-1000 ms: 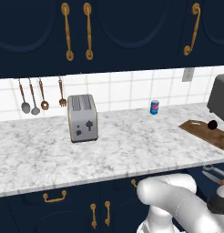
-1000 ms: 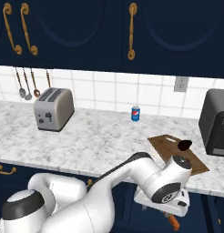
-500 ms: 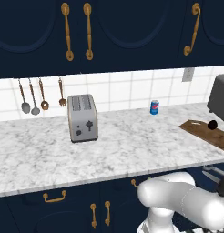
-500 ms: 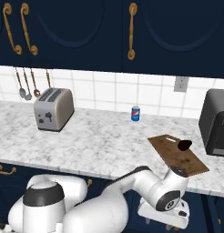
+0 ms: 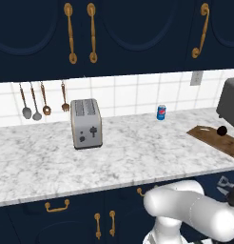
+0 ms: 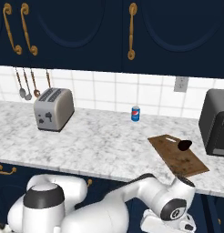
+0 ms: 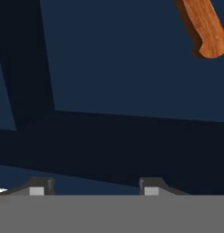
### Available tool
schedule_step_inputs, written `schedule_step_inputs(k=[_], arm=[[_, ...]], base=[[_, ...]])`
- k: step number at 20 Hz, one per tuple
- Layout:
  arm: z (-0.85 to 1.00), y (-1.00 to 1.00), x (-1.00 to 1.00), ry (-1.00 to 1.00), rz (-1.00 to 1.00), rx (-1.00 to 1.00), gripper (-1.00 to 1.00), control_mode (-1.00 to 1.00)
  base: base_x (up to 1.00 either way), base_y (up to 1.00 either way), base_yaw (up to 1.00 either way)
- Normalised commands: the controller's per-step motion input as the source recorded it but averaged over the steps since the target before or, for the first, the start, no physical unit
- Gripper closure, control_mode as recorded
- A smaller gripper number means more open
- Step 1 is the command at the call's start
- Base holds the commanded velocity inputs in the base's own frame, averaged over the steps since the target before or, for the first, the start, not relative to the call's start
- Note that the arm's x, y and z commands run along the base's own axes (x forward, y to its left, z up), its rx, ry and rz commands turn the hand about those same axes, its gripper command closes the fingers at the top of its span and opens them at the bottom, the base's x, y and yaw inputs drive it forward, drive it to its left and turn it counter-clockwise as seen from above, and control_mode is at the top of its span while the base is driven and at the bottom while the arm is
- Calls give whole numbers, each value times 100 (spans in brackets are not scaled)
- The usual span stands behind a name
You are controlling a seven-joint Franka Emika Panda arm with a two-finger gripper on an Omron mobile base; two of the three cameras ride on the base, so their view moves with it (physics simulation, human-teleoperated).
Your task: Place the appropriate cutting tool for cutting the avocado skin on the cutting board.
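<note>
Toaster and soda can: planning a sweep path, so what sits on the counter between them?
Nothing: bare marble between toaster and soda can, in both base views.

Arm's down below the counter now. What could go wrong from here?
1. The wooden handle sits at the hand view's upper right, not between the jaws of the open gripper: closing here would likely grab nothing.
2. The avocado rests on the cutting board; setting a tool down could set it rolling.
</note>
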Motion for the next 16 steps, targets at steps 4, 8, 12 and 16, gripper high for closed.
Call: schedule_step_inputs(k=[4,8,12,16], arm=[[-10,2,-82,9,4,0,-100,-100],[80,-26,8,2,0,1,-100,-100],[87,-47,58,3,0,2,-100,-100],[10,-40,37,0,6,0,-100,-100]], base=[[0,0,0],[0,0,0],[0,0,0],[0,0,0]])
